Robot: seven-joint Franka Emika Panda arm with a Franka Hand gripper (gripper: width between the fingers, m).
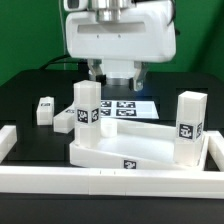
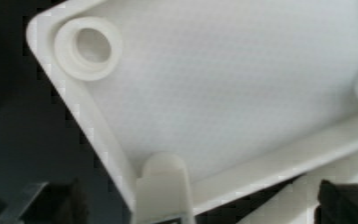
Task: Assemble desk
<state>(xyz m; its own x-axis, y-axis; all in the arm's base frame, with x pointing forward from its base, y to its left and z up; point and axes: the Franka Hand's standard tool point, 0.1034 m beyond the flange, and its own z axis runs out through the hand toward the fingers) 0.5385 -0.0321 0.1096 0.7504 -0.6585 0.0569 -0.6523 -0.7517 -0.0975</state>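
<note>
The white tabletop (image 1: pixel 140 150) lies flat in the middle of the table. One white leg (image 1: pixel 87 105) stands upright on its near left corner in the exterior view, and a second leg (image 1: pixel 190 117) stands on its right corner. Two more legs (image 1: pixel 44 110) (image 1: pixel 65 120) sit loose on the black table at the left. My gripper (image 1: pixel 113 74) hangs just above and behind the left standing leg. In the wrist view the tabletop (image 2: pixel 211 100) fills the frame, with a round socket (image 2: pixel 92 48) and the leg (image 2: pixel 162 185) rising between my dark fingertips (image 2: pixel 345 205). The gripper (image 2: pixel 194 212) is open and touches nothing.
White border rails run along the front (image 1: pixel 110 181), the left (image 1: pixel 10 142) and the right (image 1: pixel 214 150) of the work area. The marker board (image 1: pixel 128 105) lies flat behind the tabletop. The robot's white base (image 1: pixel 115 35) stands at the back.
</note>
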